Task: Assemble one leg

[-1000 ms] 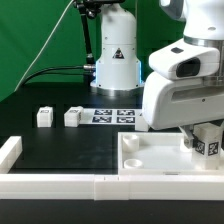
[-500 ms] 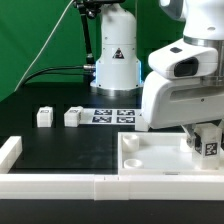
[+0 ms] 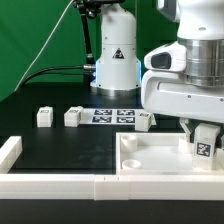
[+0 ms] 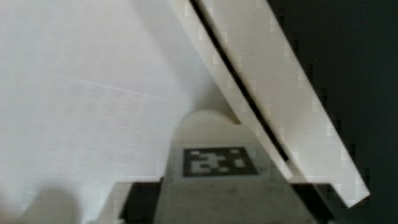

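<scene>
My gripper (image 3: 205,136) is shut on a leg (image 3: 204,148), a small white block with a black-and-white tag, and holds it upright over the right part of the white tray (image 3: 150,158). In the wrist view the gripper (image 4: 217,205) holds the leg (image 4: 217,150) with its tag facing the camera, above the tray floor (image 4: 89,90) and close to the tray's raised wall (image 4: 267,70). Three more legs lie on the black table: one (image 3: 44,116), a second (image 3: 72,117) and a third (image 3: 147,120).
The marker board (image 3: 112,116) lies between the second and third legs, in front of the arm's white base (image 3: 115,60). White border rails run along the front (image 3: 60,186) and at the exterior view's left (image 3: 10,150). Cables hang at the back left.
The arm's body has turned, uncovering the third leg behind the tray. The held leg stays over the tray, nearly in place.
</scene>
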